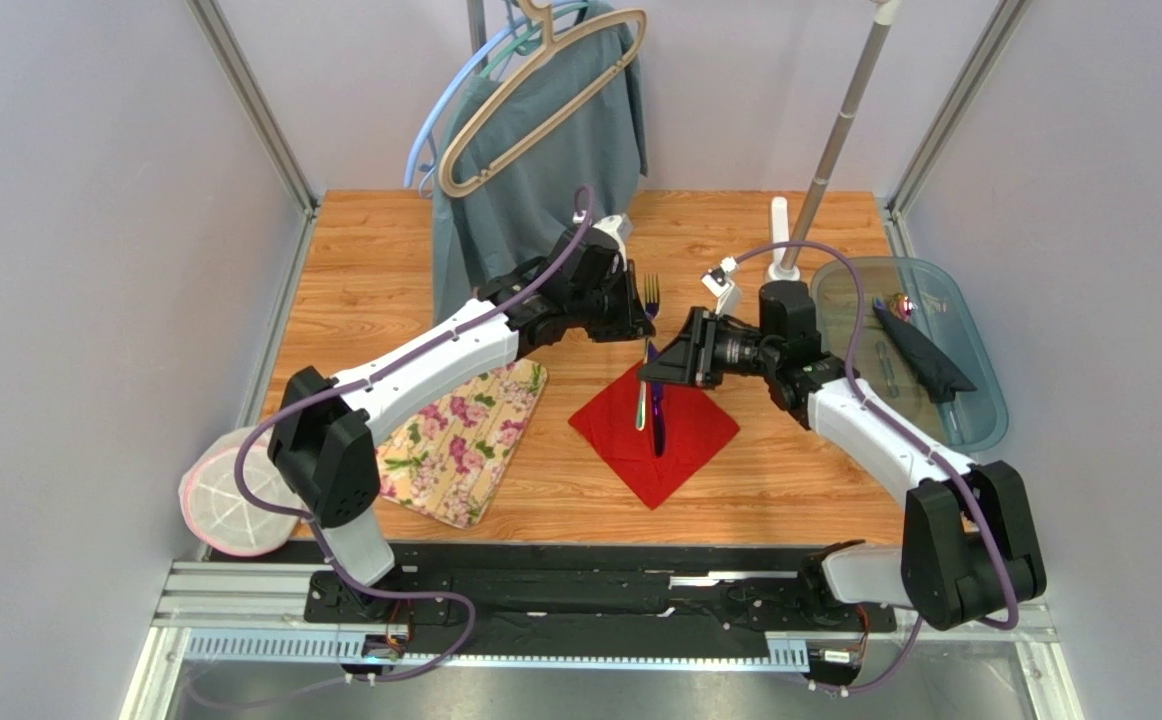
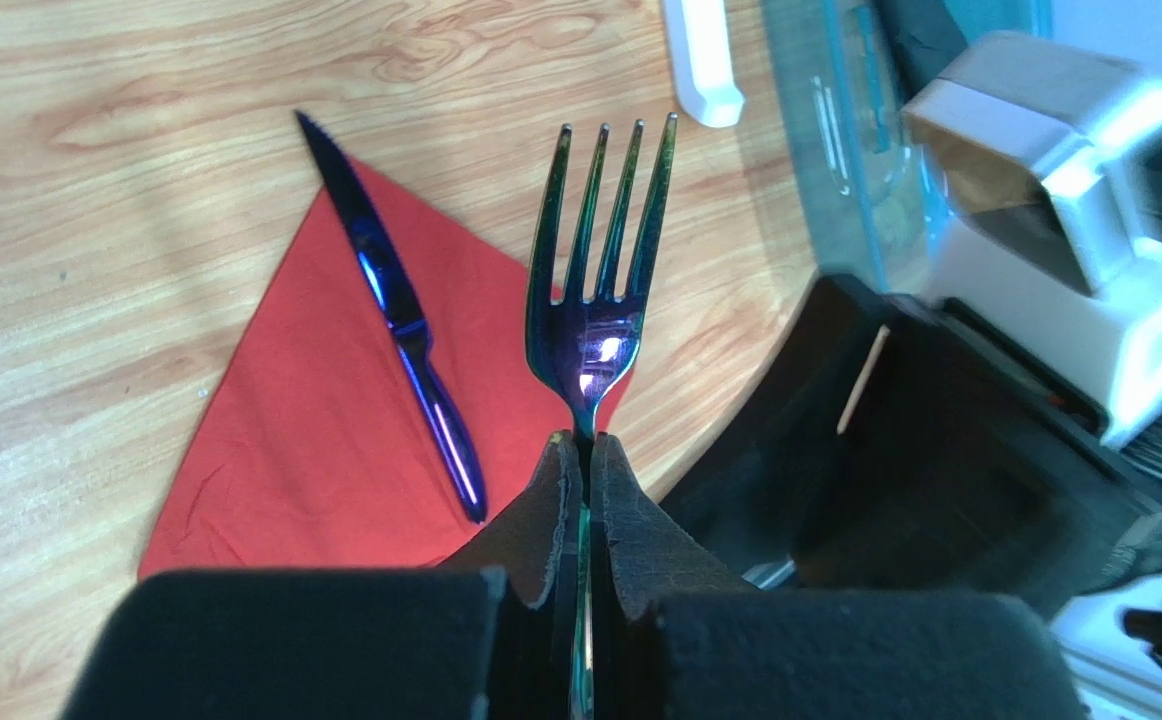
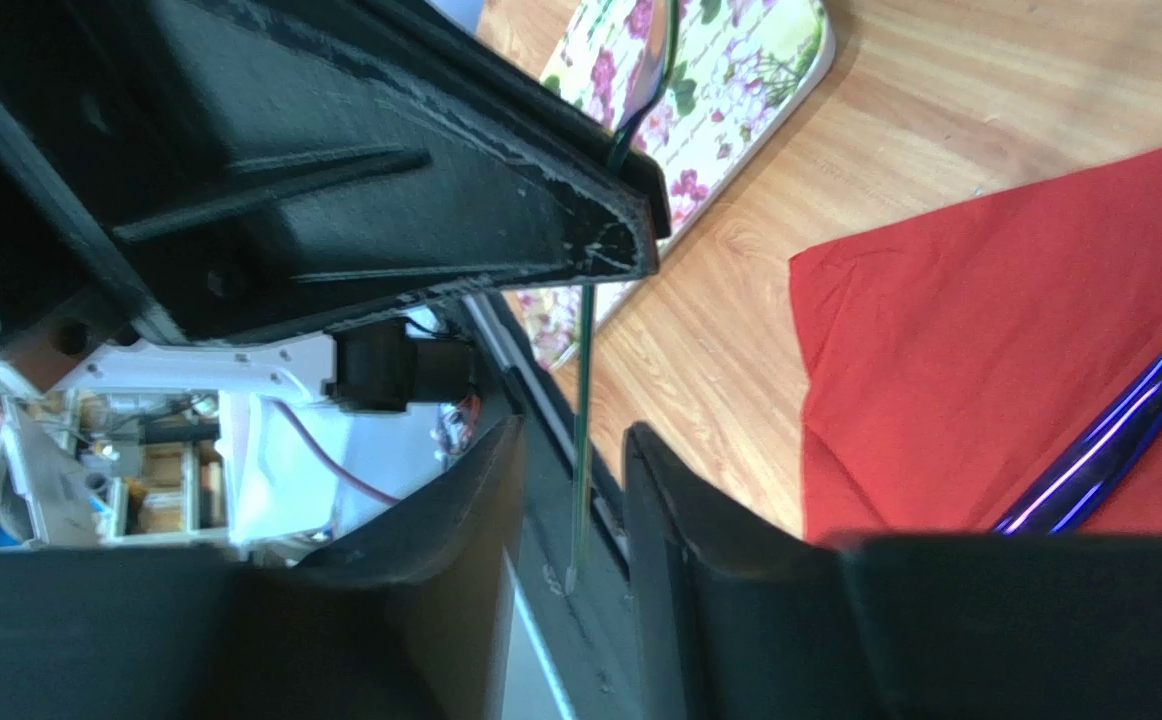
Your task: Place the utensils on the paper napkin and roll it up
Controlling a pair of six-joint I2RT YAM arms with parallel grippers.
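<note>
An iridescent blue-green fork (image 2: 596, 255) stands tines forward, its handle clamped in my left gripper (image 2: 587, 443), which is shut on it. The top view has this fork (image 1: 650, 293) held above the table between the two arms. My right gripper (image 3: 575, 450) is open; the fork's thin handle end (image 3: 584, 420) hangs in the gap, clear of both fingers. The red paper napkin (image 1: 655, 432) lies flat as a diamond in the middle of the table. A blue knife (image 1: 656, 417) rests on it, and the left wrist view gives the same knife (image 2: 399, 323) across the napkin (image 2: 317, 435).
A floral mat (image 1: 460, 435) lies left of the napkin. A beige hanger (image 1: 535, 90) and grey-green garment (image 1: 542, 165) hang at the back. A clear teal container (image 1: 918, 345) holding a dark item sits at the right. A white round object (image 1: 234, 495) sits off the table's left edge.
</note>
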